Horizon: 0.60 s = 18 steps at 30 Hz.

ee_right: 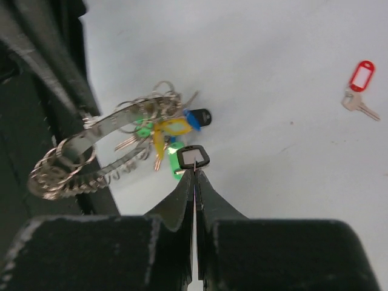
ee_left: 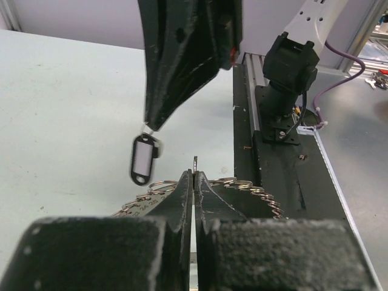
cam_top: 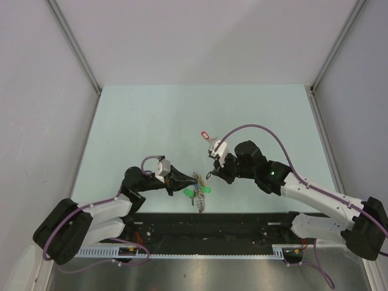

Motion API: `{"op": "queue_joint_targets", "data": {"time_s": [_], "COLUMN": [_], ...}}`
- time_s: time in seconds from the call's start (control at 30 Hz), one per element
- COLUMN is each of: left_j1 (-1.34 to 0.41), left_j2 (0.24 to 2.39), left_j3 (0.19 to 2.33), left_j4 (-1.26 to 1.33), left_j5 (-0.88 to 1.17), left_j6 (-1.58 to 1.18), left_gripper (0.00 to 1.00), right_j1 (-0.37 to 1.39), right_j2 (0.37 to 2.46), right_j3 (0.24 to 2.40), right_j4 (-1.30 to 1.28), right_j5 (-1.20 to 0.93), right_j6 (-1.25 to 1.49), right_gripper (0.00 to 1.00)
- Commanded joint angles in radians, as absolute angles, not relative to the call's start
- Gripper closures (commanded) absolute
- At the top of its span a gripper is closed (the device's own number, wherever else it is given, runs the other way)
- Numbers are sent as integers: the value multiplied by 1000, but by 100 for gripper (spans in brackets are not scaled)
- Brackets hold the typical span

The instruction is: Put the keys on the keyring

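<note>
Right wrist: black-tagged key (ee_right: 194, 156) is pinched in the right pincer (ee_right: 194, 173); keyring (ee_right: 115, 121) is clamped steady in the left pincer (ee_left: 194, 176) for threading.

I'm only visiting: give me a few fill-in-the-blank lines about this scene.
The oblong plastic key tag pinched by the right end effector is coloured ____.
The lone silver metal key on the pale table has a ____ tag.
The left end effector, gripping the thin grey wire keyring, is ____.
Missing: black; red; shut.
</note>
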State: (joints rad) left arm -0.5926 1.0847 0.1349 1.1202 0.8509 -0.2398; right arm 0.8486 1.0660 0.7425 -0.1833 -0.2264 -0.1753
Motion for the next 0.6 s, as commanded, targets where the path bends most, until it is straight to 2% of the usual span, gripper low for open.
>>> {"op": "queue_joint_targets", "data": {"time_s": [0.0,0.27,0.57], "left_j1": [-592,-609,-620], "left_j2": [1068,1052,1051], "left_j3": [195,213,218], "left_j4": [1137,1048,1037], "left_j5": [890,887,891], "left_j6": [-216,-161,-152], "left_gripper": [100,100,100], "right_j1": [916,959,976], "right_j2": [1107,1149,1170], "right_j3": [882,1009,1042], "right_j4": [-438,-538,-543], "right_j5": [-296,-295,-337], "right_j6": [-276,-322,-336], "right_gripper": [100,100,100]}}
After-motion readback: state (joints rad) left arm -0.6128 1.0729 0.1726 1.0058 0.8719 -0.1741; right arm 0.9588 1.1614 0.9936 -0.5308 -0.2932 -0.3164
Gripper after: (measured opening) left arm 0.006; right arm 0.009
